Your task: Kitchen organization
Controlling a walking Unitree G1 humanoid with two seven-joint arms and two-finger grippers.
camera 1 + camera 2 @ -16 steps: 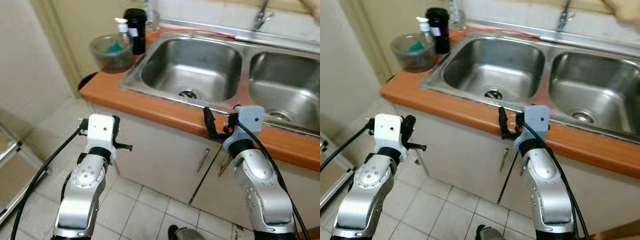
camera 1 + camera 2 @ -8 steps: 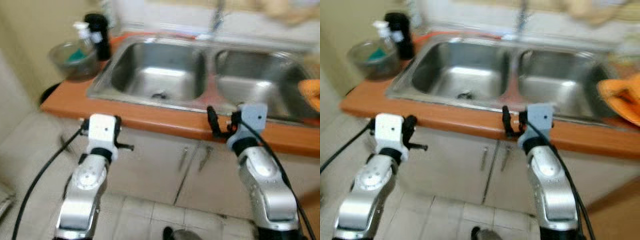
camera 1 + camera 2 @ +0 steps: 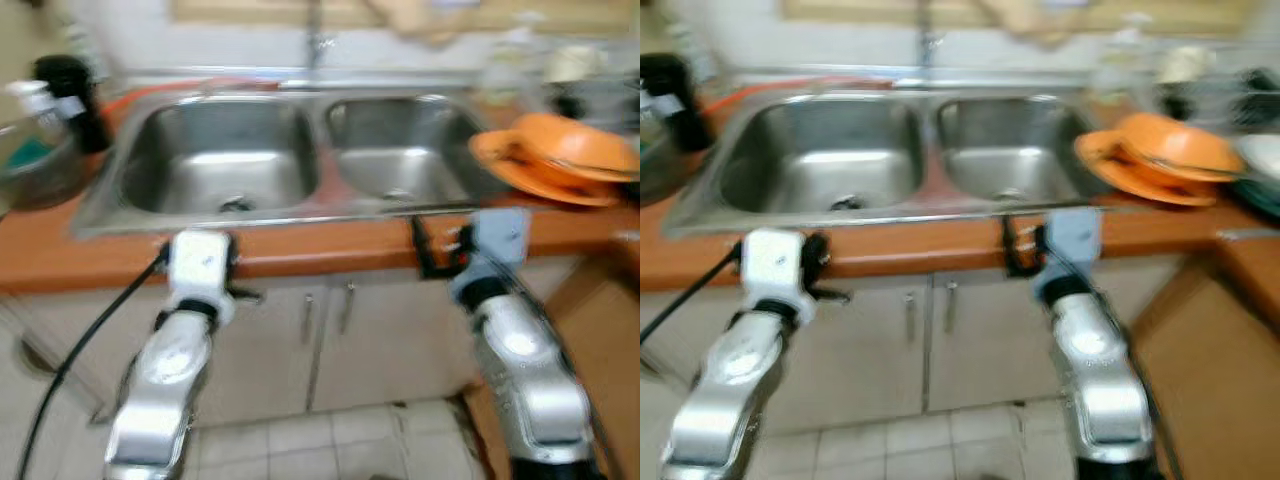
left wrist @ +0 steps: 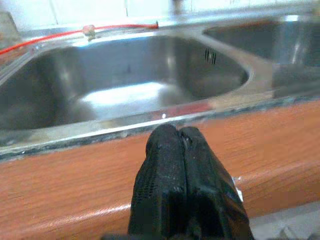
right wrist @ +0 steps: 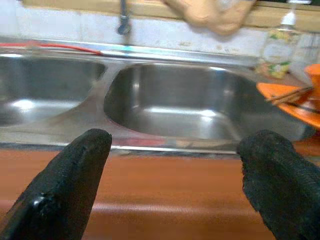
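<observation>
1. A double-basin stainless steel sink (image 3: 290,150) is set into an orange-brown wooden countertop (image 3: 330,245) and lies at 12 o'clock in the head views, which are blurred. Both basins shine, each with a round drain at its bottom.
2. A stack of shallow orange plastic dishes (image 3: 550,160) sits on the countertop at 2 o'clock, just beside the sink's right basin; from the right wrist view, thin brown sticks, perhaps chopsticks, lie across an orange rim (image 5: 290,97).
3. A black cylindrical bottle (image 3: 70,95) stands at 10 o'clock by the sink's left corner, with a clear glass bowl holding something teal (image 3: 35,165) just beside it.
4. A thin red cord (image 4: 75,32) runs along the sink's back edge, and a metal tap (image 3: 315,40) rises behind the divider at 12 o'clock.
5. A clear bottle of yellowish liquid (image 5: 277,47) stands on the back ledge near the dishes.
6. The left gripper (image 4: 180,145) is held just before the countertop's front edge, its two black fingers pressed together with nothing between them.
7. The right gripper (image 5: 180,170) is held at the counter edge facing the right basin, its fingers (image 5: 75,170) spread wide and holding nothing.
8. Pale cabinet doors with small metal handles (image 3: 325,310) close the space under the counter, above a floor of light square tiles (image 3: 330,440). A light tiled wall backs the sink.
</observation>
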